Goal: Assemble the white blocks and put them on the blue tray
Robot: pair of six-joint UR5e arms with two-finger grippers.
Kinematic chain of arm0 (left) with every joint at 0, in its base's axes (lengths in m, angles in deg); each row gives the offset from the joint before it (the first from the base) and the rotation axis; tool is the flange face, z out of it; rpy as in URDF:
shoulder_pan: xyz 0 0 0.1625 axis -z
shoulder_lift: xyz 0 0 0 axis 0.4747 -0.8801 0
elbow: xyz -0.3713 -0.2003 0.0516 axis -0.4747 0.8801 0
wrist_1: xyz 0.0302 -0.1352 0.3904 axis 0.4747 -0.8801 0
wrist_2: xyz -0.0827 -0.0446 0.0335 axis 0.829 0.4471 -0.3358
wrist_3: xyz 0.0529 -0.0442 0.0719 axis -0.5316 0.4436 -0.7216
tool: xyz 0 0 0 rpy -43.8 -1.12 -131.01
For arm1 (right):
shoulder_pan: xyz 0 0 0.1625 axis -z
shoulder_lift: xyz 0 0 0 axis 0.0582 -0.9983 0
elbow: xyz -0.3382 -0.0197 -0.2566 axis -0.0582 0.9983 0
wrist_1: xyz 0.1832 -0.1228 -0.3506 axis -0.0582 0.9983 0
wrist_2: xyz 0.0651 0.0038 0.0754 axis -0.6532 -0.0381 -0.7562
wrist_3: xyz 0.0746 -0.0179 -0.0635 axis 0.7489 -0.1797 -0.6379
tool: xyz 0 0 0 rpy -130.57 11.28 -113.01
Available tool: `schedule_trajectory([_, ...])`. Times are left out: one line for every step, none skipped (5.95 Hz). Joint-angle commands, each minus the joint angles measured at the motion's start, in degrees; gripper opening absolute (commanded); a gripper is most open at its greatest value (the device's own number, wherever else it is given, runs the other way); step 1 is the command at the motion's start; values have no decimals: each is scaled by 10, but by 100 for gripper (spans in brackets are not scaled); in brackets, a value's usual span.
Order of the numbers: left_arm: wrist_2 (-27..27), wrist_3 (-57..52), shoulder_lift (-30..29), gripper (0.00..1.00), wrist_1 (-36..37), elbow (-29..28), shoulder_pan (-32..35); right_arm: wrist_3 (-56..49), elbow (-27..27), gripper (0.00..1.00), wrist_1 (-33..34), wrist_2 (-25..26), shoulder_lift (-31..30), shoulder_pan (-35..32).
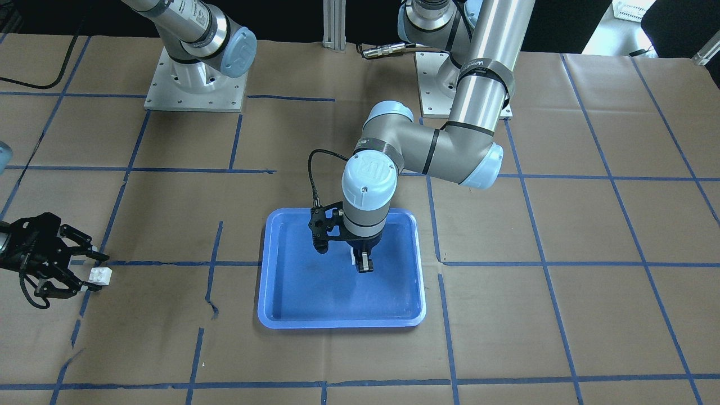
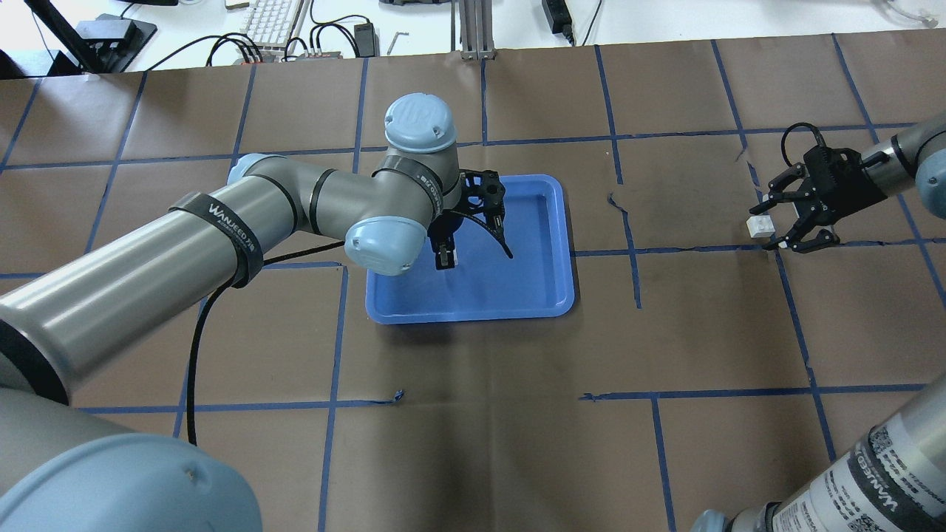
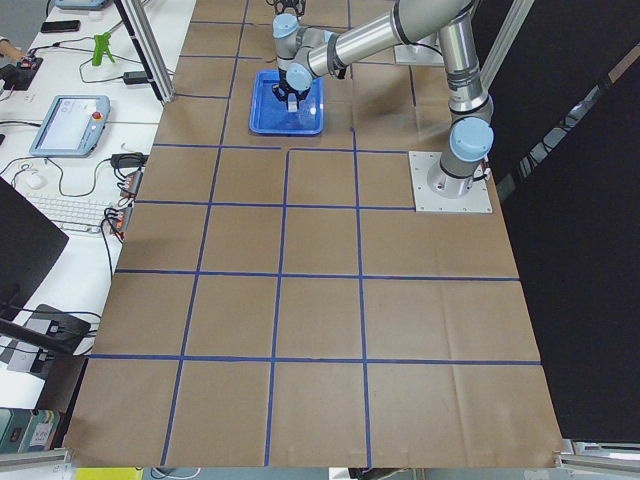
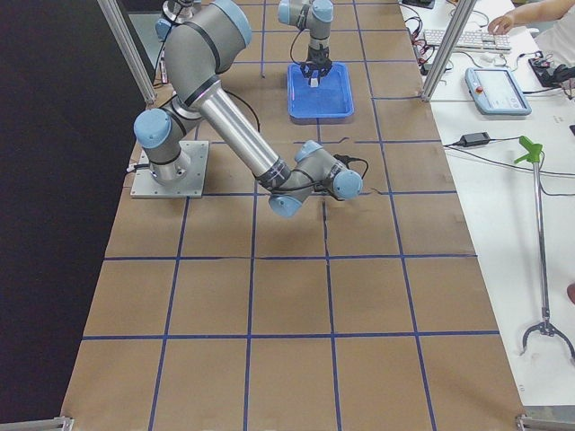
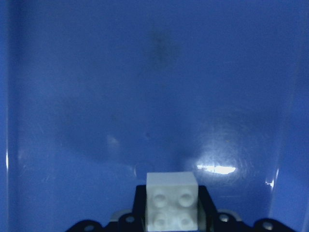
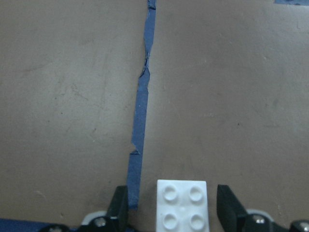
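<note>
The blue tray (image 1: 337, 323) lies in the middle of the table, also seen in the overhead view (image 2: 473, 314). My left gripper (image 1: 364, 264) hangs low over the tray's middle, shut on one white block (image 5: 172, 200), studs facing the wrist camera. Whether the block touches the tray floor cannot be told. The second white block (image 2: 759, 226) sits on the brown paper far to the right. My right gripper (image 2: 770, 230) is open around it, with a finger (image 6: 119, 205) on each side and a gap to the block (image 6: 182, 208) on both.
The table is covered in brown paper with a blue tape grid. A torn tape line (image 6: 142, 96) runs just ahead of the right gripper. Both arm bases (image 1: 194, 84) stand at the robot's side of the table. Desks with keyboards and cables lie beyond the far edge.
</note>
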Motion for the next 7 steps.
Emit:
schedule_trajectory([2,6,-13,24,18,1,1,0,2,55,1,0,0,1])
schedule_trajectory([2,8,-12,84,20,1,1,-1,2,44,1,0,0,0])
schedule_trajectory([2,8,-12,96,20,1,2,-1,2,33,1,0,-1,0])
schedule_trajectory([-3,8,3,97,10,-2,2,0,3,27,0,0,-3,0])
schedule_trajectory([-4,8,36,97,-43,-16,2,4,12,25,-4,2,-17,0])
schedule_trajectory([-4,10,77,97,-118,-40,2,12,18,25,-11,0,-45,-2])
schedule_trajectory([-6,27,123,97,-210,-67,1,32,14,25,-28,-5,-69,-5])
